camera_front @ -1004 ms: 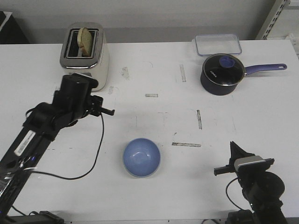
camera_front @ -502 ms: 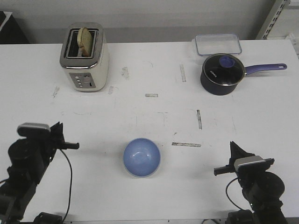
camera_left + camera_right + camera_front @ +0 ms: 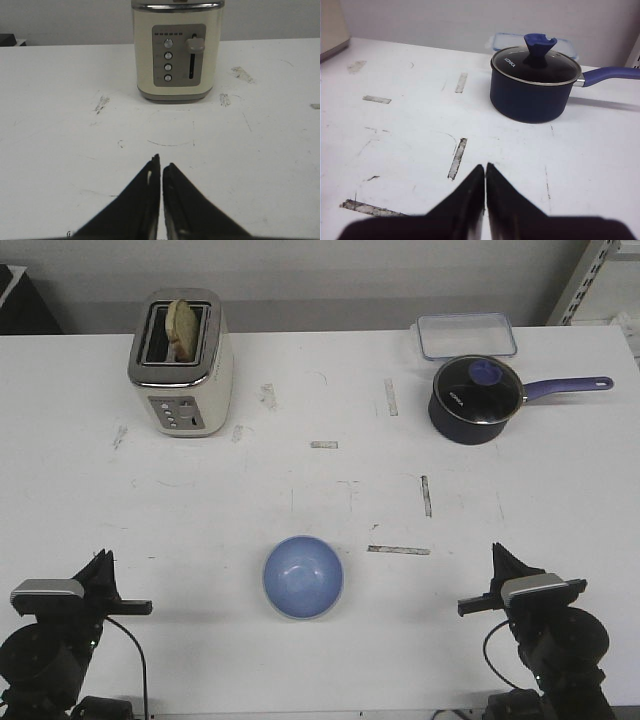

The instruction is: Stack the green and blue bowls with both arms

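Blue bowl (image 3: 303, 576) sits upright on the white table (image 3: 330, 400), near the front edge, roughly midway between the two arms. Its inside looks blue only; a green bowl nested under it cannot be told from this angle.

Left gripper (image 3: 99, 564) is well to the left of the bowl, high over the front edge, apart from everything. In its wrist view (image 3: 160, 167) the fingers lie together, only a thin slit between the tips, nothing held.

Right gripper (image 3: 499, 555) is well to the right of the bowl, also over the front edge. Its wrist view (image 3: 485, 167) shows the tips pressed together, holding nothing.

Bare tabletop lies all round the bowl, with scuffs and tape marks only; a strip of tape (image 3: 399, 550) lies just right of the bowl.

Far behind the bowl, toward the back edge: toaster (image 3: 181, 362) with bread (image 3: 181, 327) in its slot, back-left; saucepan (image 3: 477, 398) back-right, handle pointing right; clear lidded box (image 3: 467, 335) just behind the pan.
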`<action>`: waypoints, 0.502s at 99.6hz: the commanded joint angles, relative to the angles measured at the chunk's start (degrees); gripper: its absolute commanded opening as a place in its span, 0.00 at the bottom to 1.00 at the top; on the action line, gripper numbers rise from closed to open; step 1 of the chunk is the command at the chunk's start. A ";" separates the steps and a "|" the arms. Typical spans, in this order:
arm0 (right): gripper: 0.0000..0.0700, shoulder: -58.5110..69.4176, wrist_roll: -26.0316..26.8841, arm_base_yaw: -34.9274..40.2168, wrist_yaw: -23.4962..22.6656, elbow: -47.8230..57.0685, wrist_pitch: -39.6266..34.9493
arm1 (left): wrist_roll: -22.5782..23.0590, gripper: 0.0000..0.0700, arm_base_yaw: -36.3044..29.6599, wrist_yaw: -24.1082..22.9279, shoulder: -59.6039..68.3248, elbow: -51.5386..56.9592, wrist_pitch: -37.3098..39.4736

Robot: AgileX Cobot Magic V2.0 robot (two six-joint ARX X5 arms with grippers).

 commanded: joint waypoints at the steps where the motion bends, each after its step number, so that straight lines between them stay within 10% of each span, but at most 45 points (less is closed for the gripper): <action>1: 0.00 0.28 0.55 0.15 0.13 -0.04 0.76 | 0.13 0.00 0.00 -0.15 -1.22 0.33 0.57; 50: 0.00 0.28 0.55 0.15 0.13 -0.04 0.76 | 0.13 0.00 0.00 -0.15 -4.98 0.33 0.59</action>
